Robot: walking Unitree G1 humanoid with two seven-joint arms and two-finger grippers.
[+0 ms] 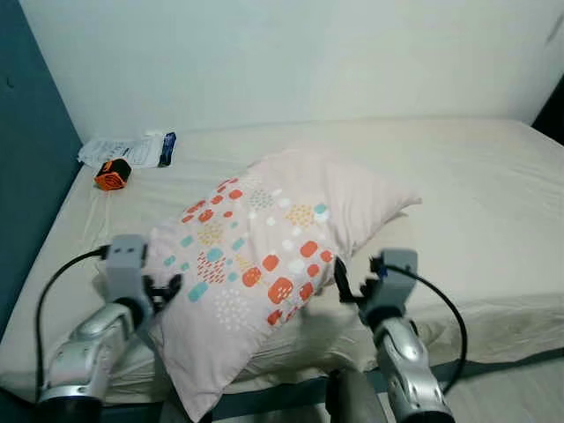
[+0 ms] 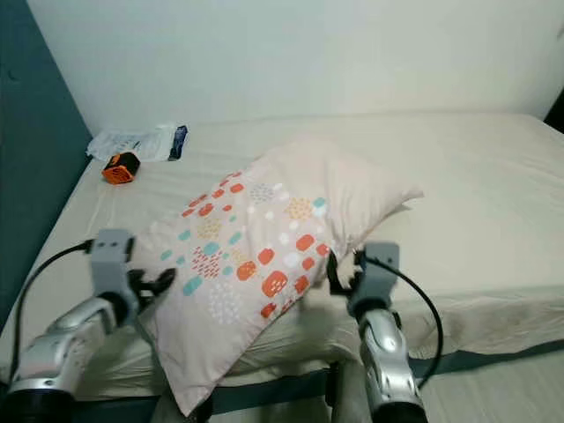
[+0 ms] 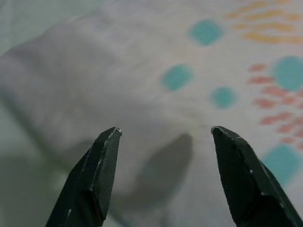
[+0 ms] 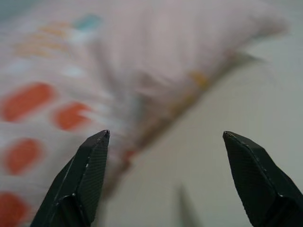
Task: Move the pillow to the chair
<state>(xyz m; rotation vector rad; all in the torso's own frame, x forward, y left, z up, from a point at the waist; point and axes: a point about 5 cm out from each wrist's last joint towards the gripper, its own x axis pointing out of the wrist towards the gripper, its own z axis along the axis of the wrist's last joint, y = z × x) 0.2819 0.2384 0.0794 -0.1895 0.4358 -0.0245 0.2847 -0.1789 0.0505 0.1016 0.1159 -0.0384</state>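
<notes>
A pale pink pillow (image 1: 264, 256) with orange, teal and yellow spots lies slanted across the bed (image 1: 476, 203), one corner hanging over the front edge. My left gripper (image 1: 166, 291) is open right at the pillow's left side; its fingers (image 3: 102, 175) frame the spotted cloth (image 3: 189, 85) in the left wrist view. My right gripper (image 1: 345, 280) is open at the pillow's right lower edge. Between its fingers (image 4: 80, 179) the right wrist view shows the pillow's edge (image 4: 156, 94) and the sheet. No chair can be seen.
An orange and black object (image 1: 112, 174) and a white plastic packet (image 1: 128, 148) lie at the bed's far left corner. A dark teal wall (image 1: 26, 159) runs along the left. A white wall stands behind the bed. The bed's right half is bare sheet.
</notes>
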